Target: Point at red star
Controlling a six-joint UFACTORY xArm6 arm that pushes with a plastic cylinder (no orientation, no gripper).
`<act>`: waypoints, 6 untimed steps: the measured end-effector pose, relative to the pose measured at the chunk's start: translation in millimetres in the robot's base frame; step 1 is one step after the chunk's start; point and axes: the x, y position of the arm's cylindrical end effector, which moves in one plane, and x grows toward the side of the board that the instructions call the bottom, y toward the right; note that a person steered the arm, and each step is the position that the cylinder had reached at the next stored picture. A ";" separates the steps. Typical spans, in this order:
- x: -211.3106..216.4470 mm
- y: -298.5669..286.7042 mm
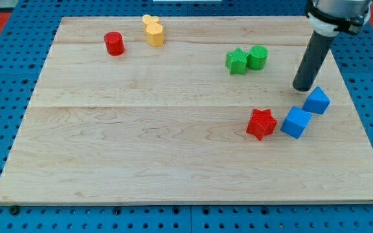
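The red star (261, 123) lies on the wooden board (141, 149) at the view's right, a little below the middle. My tip (302, 88) is down on the board above and to the right of the red star, well apart from it. The tip stands just left of and above a blue block (316, 100). A blue cube (296, 122) sits right beside the red star on its right side.
A green star (236, 61) and a green cylinder (258, 57) sit together above the red star. A red cylinder (114, 43) and two yellow blocks (153, 31) are at the view's top left. Blue pegboard (5, 71) surrounds the board.
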 end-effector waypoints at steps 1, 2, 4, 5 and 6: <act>-1.1 -54.3; 11.6 -117.1; 145.3 -131.7; 129.4 -55.2; 101.8 -83.7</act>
